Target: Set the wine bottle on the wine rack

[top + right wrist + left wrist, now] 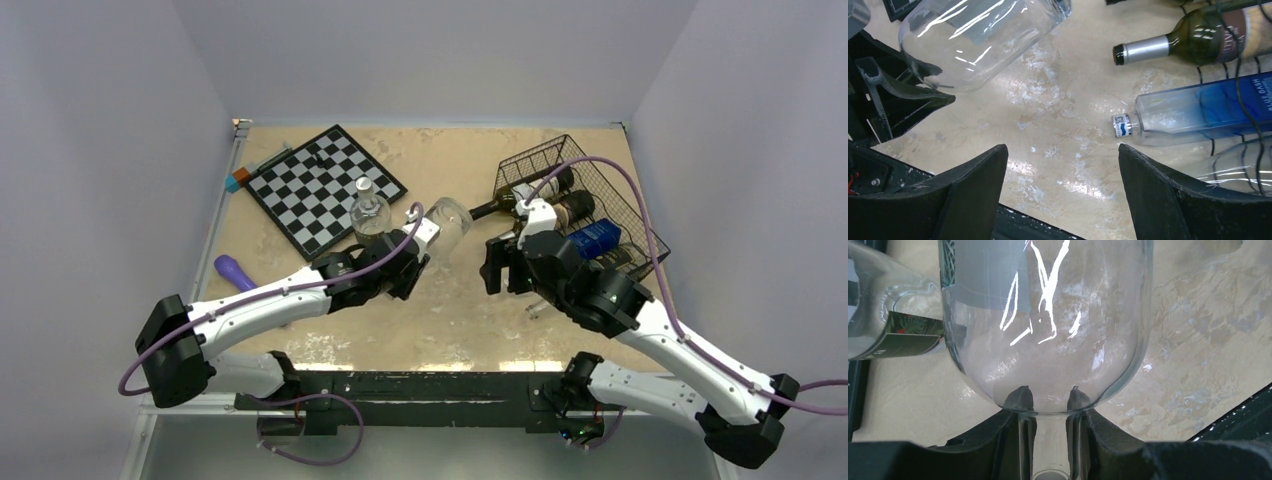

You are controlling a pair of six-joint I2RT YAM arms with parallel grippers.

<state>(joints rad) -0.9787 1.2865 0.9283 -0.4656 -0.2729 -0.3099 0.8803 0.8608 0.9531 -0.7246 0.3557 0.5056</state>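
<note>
My left gripper point(418, 252) is shut on the neck of a clear glass wine bottle point(447, 224) and holds it tilted above the table centre. In the left wrist view the bottle's point(1048, 325) shoulder fills the frame, with the neck pinched between the fingertips point(1019, 399). The black wire wine rack point(610, 190) stands at the back right. It holds a dark green bottle point(520, 196) and a blue bottle point(597, 237). My right gripper point(495, 265) is open and empty between the clear bottle and the rack. The right wrist view shows the clear bottle point(983, 40), green bottle point(1188, 42) and blue bottle point(1198, 110).
A second clear bottle point(369, 212) stands upright at the near corner of the chessboard point(320, 180), beside my left gripper; it also shows in the left wrist view point(893, 325). A purple object point(235, 270) lies at the left. Small blocks point(238, 180) sit at the back left.
</note>
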